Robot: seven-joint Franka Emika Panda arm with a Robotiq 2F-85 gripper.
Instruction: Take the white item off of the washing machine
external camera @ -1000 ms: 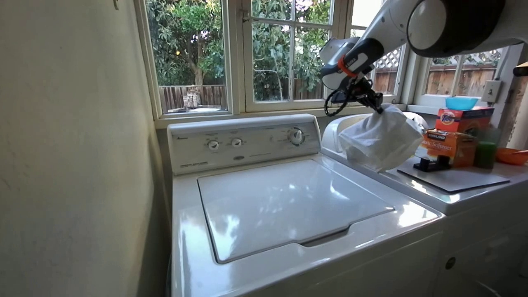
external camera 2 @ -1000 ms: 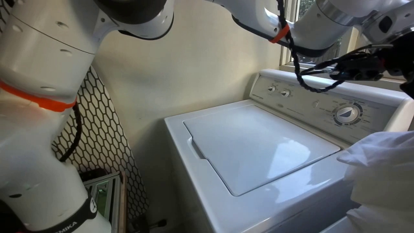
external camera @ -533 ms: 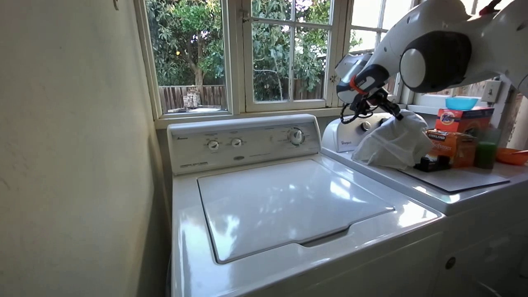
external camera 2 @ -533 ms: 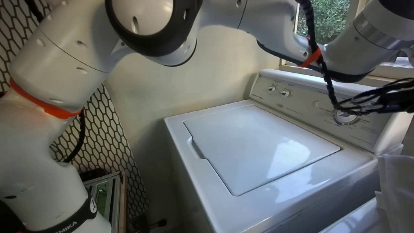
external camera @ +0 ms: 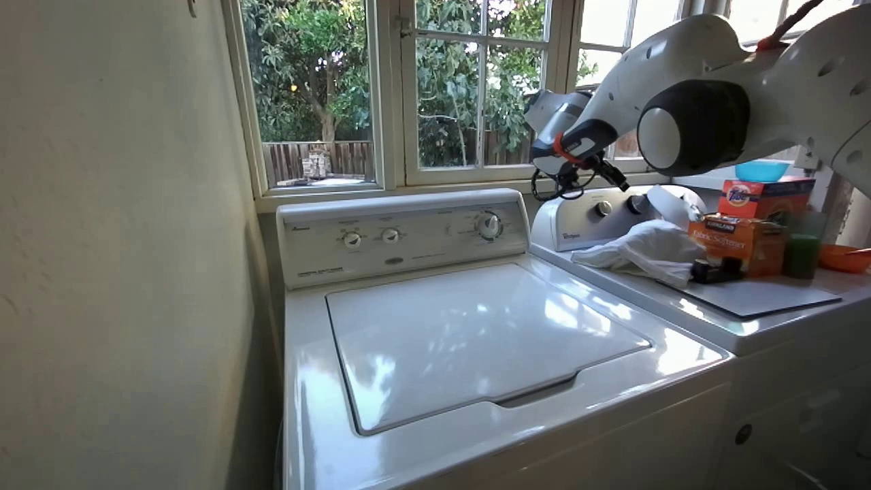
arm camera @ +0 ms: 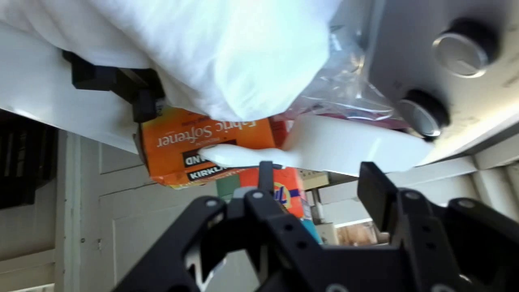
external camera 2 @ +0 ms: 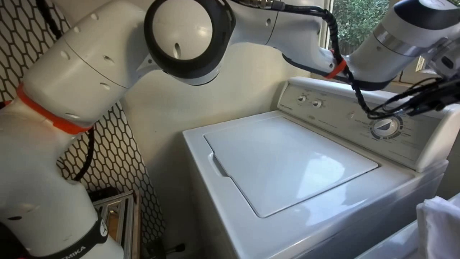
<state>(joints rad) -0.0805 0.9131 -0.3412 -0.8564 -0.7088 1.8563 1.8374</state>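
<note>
The white washing machine (external camera: 490,333) shows in both exterior views: glossy enamel, a flat lid with rounded corners and a notch in its front edge, and a sloped, duller grey console. Just beside it stands a second white appliance (external camera: 796,381), marked Whirlpool, its top equally shiny. The robot arm (external camera 2: 187,32) is all smooth white shells and rounded joints, with dark collars and orange bands.

The white item, a soft cloth (external camera: 643,250), lies in a crumpled heap on the Whirlpool in front of its console, loosely folded.

Behind it are crisp-edged cartons: an orange Kirkland Fabric Softener box (external camera: 738,243) and a red-orange Tide box (external camera: 765,197). The black gripper (arm camera: 317,176), angular and jointed, is spread wide, its two fingers well apart; the cloth lies below it, clear of the fingertips. Next to the softener box stands a translucent container (external camera: 801,248), green in its lower part. The wrist view also shows crinkled clear plastic (arm camera: 348,85) and a smooth white object (arm camera: 352,146) with a narrow neck, which I cannot identify.

Smaller are a pale blue bowl (external camera: 762,170) on the Tide box, a shallow orange bowl (external camera: 844,257), a blocky black bracket (external camera: 714,269) at the cloth's edge, and round, silver-faced knobs (arm camera: 462,54) on the Whirlpool's console.
</note>
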